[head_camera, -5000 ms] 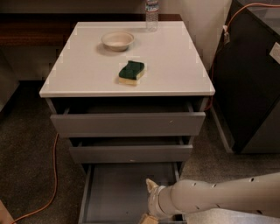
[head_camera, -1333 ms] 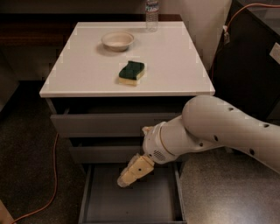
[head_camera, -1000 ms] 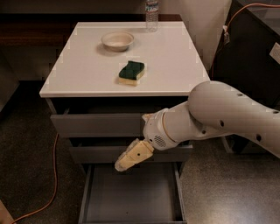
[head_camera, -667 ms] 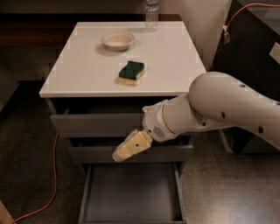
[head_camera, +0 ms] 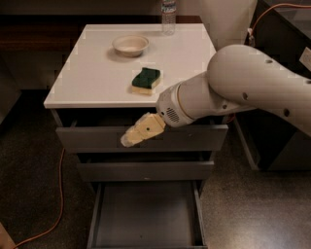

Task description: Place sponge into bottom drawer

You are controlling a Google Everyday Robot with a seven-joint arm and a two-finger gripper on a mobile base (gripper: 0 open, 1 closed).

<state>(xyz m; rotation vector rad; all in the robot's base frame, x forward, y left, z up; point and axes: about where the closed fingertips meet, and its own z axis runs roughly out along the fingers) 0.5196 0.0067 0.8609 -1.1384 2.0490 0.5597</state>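
Note:
The sponge (head_camera: pixel 146 80), dark green on top over pale yellow foam, lies on the white cabinet top (head_camera: pixel 92 78), near its front middle. The bottom drawer (head_camera: pixel 146 214) is pulled out and its grey tray interior shows nothing inside. My gripper (head_camera: pixel 128 140) hangs in front of the top drawer's face, below and slightly left of the sponge, pointing down-left. It holds nothing that I can see. My white arm (head_camera: pixel 243 82) reaches in from the right.
A round cream bowl (head_camera: pixel 130 45) sits at the back of the top. A clear water bottle (head_camera: pixel 168 14) stands at the far edge. An orange cable (head_camera: pixel 58 194) runs over the carpet on the left. A dark cabinet (head_camera: pixel 286 39) stands to the right.
My arm has risen from down by the open bottom drawer to the height of the top drawer, with the gripper moving up. The sponge and bowl have stayed put.

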